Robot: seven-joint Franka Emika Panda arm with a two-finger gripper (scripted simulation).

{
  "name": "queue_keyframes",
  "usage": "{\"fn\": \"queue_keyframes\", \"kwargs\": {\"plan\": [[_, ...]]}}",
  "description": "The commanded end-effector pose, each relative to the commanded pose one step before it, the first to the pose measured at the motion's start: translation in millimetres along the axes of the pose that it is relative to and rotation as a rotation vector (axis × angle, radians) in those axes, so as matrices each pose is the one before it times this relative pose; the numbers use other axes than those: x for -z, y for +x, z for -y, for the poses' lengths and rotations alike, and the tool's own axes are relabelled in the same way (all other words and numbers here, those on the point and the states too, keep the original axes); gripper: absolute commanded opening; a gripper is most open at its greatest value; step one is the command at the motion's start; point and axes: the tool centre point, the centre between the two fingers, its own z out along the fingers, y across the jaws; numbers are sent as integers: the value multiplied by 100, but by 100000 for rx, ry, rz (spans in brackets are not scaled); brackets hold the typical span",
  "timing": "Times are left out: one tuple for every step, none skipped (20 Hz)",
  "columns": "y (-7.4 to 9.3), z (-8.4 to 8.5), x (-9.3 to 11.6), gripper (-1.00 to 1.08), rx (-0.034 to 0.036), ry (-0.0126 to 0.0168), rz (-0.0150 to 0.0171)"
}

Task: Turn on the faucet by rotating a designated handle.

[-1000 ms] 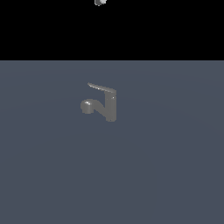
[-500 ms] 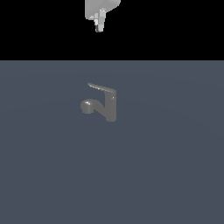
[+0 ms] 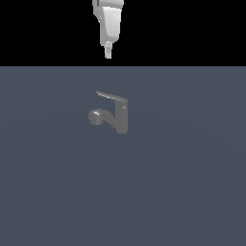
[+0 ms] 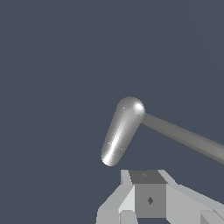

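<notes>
The faucet (image 3: 118, 115) is a small dull grey tap standing on the blue-grey surface in the middle of the exterior view. Its handle (image 3: 111, 96), a thin flat lever, sticks out from the top of the upright body toward the exterior view's left, above the rounded spout head (image 3: 95, 116). My gripper (image 3: 108, 53) hangs well above the handle, pointing down, touching nothing. Its fingers sit together with no gap showing. In the wrist view a thick rounded part of the faucet (image 4: 121, 131) lies just past my gripper (image 4: 146, 176), with a thinner bar (image 4: 183, 134) running off to the edge.
The flat blue-grey surface (image 3: 182, 192) spreads around the faucet on all sides. Behind it the background is black. No other object shows in either view.
My gripper has come down from the top edge of the exterior view toward the faucet. The faucet and its handle have not moved.
</notes>
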Motion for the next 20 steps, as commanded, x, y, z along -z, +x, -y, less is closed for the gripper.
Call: {"fn": "queue_keyframes", "kwargs": {"plan": [[27,1182,-1778,-100,-6260,-213,-401],[-26,443,-722,-100,-2430,-92,-161],[-41,432,-732,-100,-2425,-88,-168],[-55,420,-741,-100,-2420,-83,-175],[-67,408,-750,-100,-2417,-78,-181],[-81,395,-759,-100,-2409,-73,-188],[-92,382,-768,-100,-2405,-67,-194],[-102,363,-765,-100,-2367,-61,-197],[-108,333,-737,-100,-2250,-53,-192],[-111,302,-704,-100,-2124,-45,-186],[-111,274,-669,-100,-1999,-38,-179],[-111,247,-633,-100,-1874,-31,-171],[-108,222,-597,-100,-1750,-25,-163],[-106,199,-559,-100,-1625,-20,-153],[-100,177,-521,-100,-1504,-16,-144],[-96,157,-482,-100,-1380,-12,-133],[-90,138,-442,-100,-1258,-9,-123],[-82,121,-401,-100,-1138,-6,-112],[-74,105,-360,-100,-1017,-4,-101],[-67,90,-319,-100,-896,-3,-89]]}}
